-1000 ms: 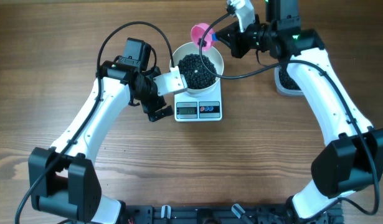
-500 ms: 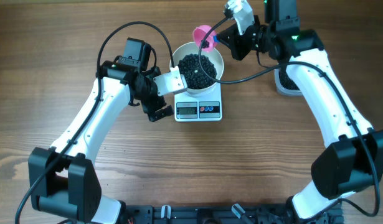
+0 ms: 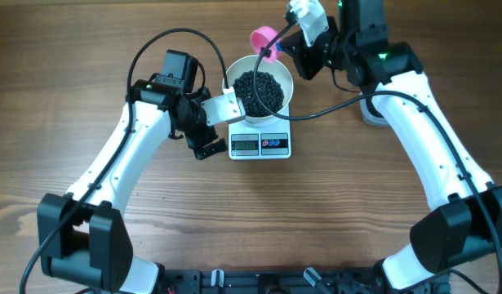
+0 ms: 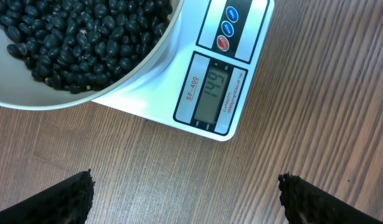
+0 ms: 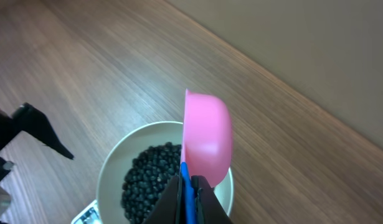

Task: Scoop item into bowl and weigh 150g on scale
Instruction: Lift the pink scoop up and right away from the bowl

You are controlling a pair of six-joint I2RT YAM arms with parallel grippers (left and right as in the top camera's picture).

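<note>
At the middle of the wooden desk [image 3: 87,49], the white scale [image 3: 277,131] sits with the glossy white bowl [image 3: 242,61] standing on its platform. The bowl covers most of the far part of the scale and leaves the grey display and the small round buttons showing at the near edge. The item [image 3: 259,90], a heap of small black beans, lies inside the bowl and fills much of it. In the left wrist view the display appears to read 149.

The left claw [image 4: 186,198] hangs just beside the scale on its left. Its two dark fingertips are spread wide apart with nothing between them, and they touch neither the scale nor the bowl.

The right claw [image 5: 188,202] is clamped tight on the thin handle of a small pink scoop [image 5: 207,140]. The scoop is held over the far rim of the bowl, tipped on its side so that its rounded back faces the wrist camera. Whether it touches the rim cannot be told. Its inside shows in the overhead view.

Under the right forearm, part of a pale container [image 3: 367,112] shows on the desk, well apart from the scale.
</note>
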